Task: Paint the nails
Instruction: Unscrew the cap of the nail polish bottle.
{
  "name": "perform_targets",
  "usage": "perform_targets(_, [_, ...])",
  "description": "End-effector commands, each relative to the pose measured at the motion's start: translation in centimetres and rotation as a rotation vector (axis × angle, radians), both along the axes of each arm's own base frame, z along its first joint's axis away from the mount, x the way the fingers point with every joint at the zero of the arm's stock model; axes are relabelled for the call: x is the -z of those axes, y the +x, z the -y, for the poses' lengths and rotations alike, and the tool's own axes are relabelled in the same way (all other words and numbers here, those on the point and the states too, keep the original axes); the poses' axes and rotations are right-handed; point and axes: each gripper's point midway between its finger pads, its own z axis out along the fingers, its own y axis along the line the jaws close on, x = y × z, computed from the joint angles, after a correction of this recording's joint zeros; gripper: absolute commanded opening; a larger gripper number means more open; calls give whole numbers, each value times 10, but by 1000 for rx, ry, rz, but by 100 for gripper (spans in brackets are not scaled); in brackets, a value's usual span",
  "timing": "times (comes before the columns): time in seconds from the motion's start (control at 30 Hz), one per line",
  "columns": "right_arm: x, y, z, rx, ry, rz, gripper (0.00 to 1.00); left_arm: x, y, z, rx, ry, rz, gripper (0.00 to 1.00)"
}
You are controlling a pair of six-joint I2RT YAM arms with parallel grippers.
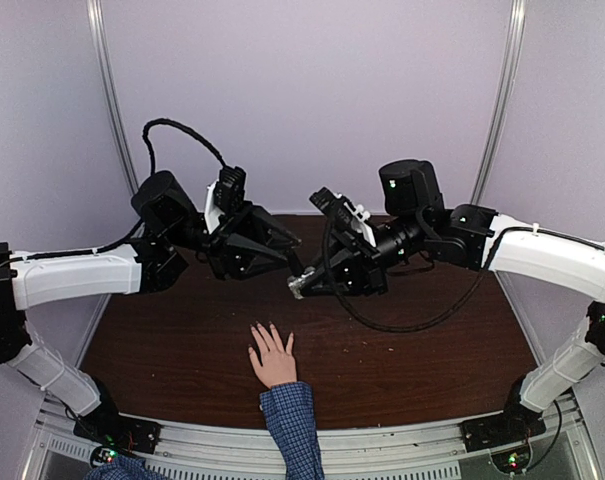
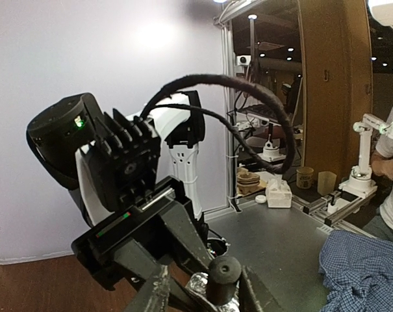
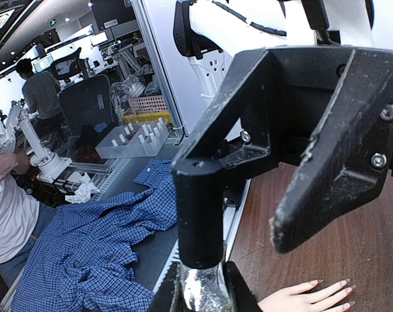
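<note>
Just above the foil-wrapped bottle [image 1: 298,288], in the top view, the left gripper [image 1: 301,264] is held with its fingers pointing sideways at the bottle's top. The right gripper [image 1: 304,286] reaches in from the bottle's right and has it clamped between closed jaws, held up over the brown table [image 1: 162,340]. The hand [image 1: 274,360] lies flat on the table, well nearer the arm bases than the bottle, with its fingers spread and aimed toward it. The nails [image 1: 266,328] sit at those fingertips, too small here to judge. A blue checked cuff [image 1: 290,405] follows behind the hand, on the side away from the bottle.

From the left wrist, the black cap [image 2: 223,272] stands upright on the bottle, between the left gripper's two fingers [image 2: 156,292]. One finger sits just beside the cap and the other stands apart from it, so the jaws are partly open around the cap and no grip on it shows.

From the right wrist, the right gripper's fingers [image 3: 165,296] press the bottle's crinkled foil from both sides. One left finger comes down directly over the bottle, the other well to its right. Lower right of the bottle, the nails [image 3: 316,283] show long and pale, with the fingers resting on the table.
</note>
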Motion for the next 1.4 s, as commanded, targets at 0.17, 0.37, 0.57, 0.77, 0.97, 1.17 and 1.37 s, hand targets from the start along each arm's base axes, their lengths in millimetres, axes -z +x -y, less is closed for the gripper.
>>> perform_targets(0.17, [-23,-6,-2,-46,60,7,0,-16,-8,0,82,-61,19,30])
perform_targets(0.37, [-22,-5,-1,-39,58,8,0,-16,-8,0,87,-60,8,23])
perform_targets(0.57, [-23,8,1,19,57,12,0,-15,-6,1,75,-52,-10,10])
perform_targets(0.77, [-23,31,3,156,46,33,0,-11,2,4,5,-34,-22,1])
perform_targets(0.97, [-17,60,8,335,17,76,0,-12,22,8,-170,-23,-15,0])
perform_targets(1.17, [-4,96,13,545,-51,131,0,-11,57,11,-390,-6,-49,0])
perform_targets(1.37, [4,120,16,667,-95,168,0,3,86,19,-569,34,-112,0])
